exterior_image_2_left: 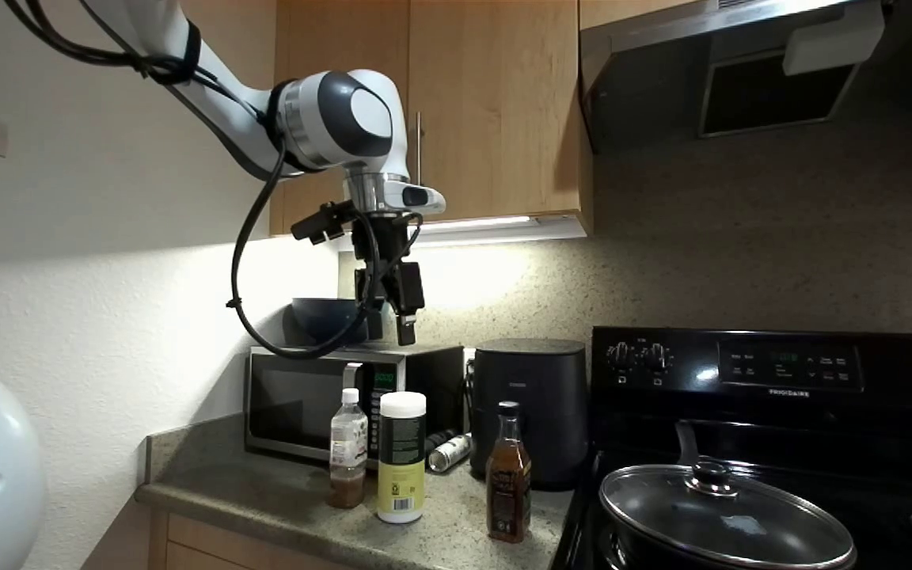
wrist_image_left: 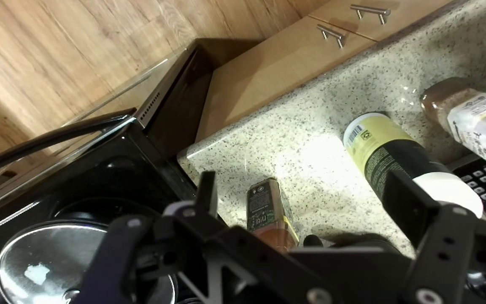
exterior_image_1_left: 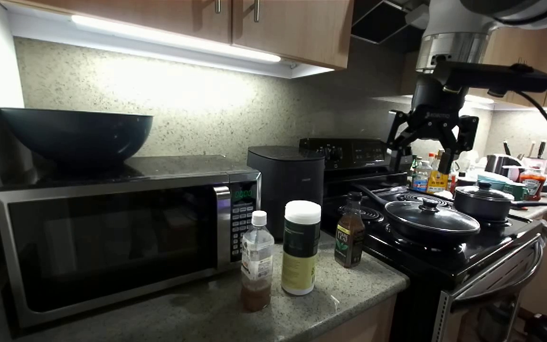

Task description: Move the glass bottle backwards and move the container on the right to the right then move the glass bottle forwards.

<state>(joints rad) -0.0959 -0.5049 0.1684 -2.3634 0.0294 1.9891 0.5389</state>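
Jaws spread and empty, the tool (exterior_image_1_left: pixel 422 165) hangs much higher than the glass bottle (exterior_image_2_left: pixel 508 487), which stands upright on the tabletop (exterior_image_2_left: pixel 266 492) right of and apart from the container (exterior_image_2_left: pixel 401 467), its long axis roughly parallel to the tool's, so the coming reach probably runs down and toward the far side.

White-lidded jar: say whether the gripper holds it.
No, in an exterior view the jar stands on the counter, apart from the gripper.

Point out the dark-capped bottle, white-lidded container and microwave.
Dark-capped bottle (exterior_image_2_left: pixel 509 479), in an exterior view: body.
White-lidded container (exterior_image_1_left: pixel 300 244), in an exterior view: dark band.
Microwave (exterior_image_1_left: pixel 117 242), in an exterior view: door window.
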